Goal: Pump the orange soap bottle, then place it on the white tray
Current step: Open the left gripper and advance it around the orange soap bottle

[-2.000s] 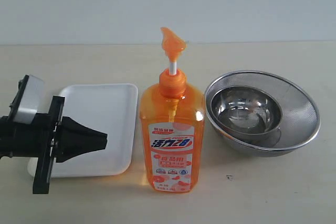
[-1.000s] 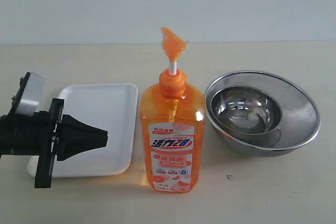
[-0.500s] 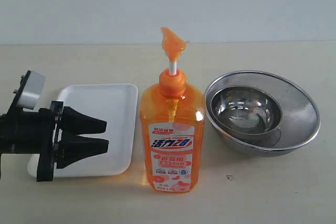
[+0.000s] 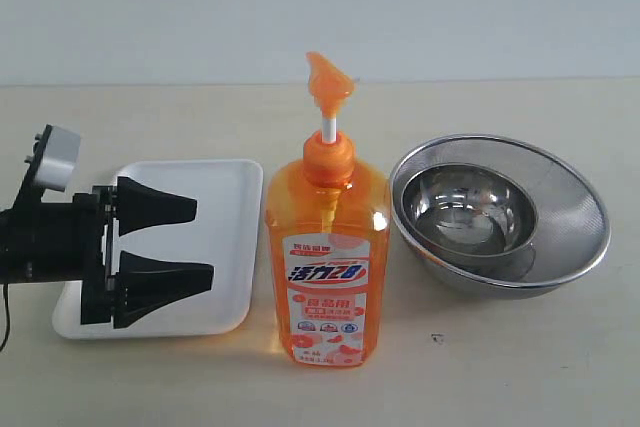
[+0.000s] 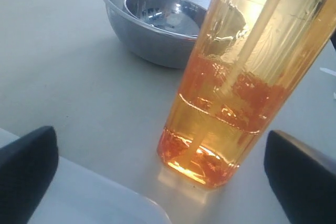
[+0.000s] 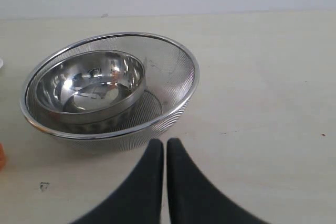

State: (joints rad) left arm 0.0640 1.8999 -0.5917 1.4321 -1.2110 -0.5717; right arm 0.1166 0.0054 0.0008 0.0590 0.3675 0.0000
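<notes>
Orange soap bottle (image 4: 328, 277) upright on the counter (image 4: 150, 117), just beside the tray (image 4: 222, 179).
Left tool (image 4: 203, 240) hangs over the tray, jaws spread wide and empty; the soap bottle stands just right of it; nested steel bowls (image 4: 560, 217) sit farther right; right tool (image 6: 164, 153) is clenched, holding nothing.

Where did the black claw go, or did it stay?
Yes. The left gripper opened wide and shifted up the picture, toward the far edge of the white tray, no nearer the orange soap bottle.
</notes>
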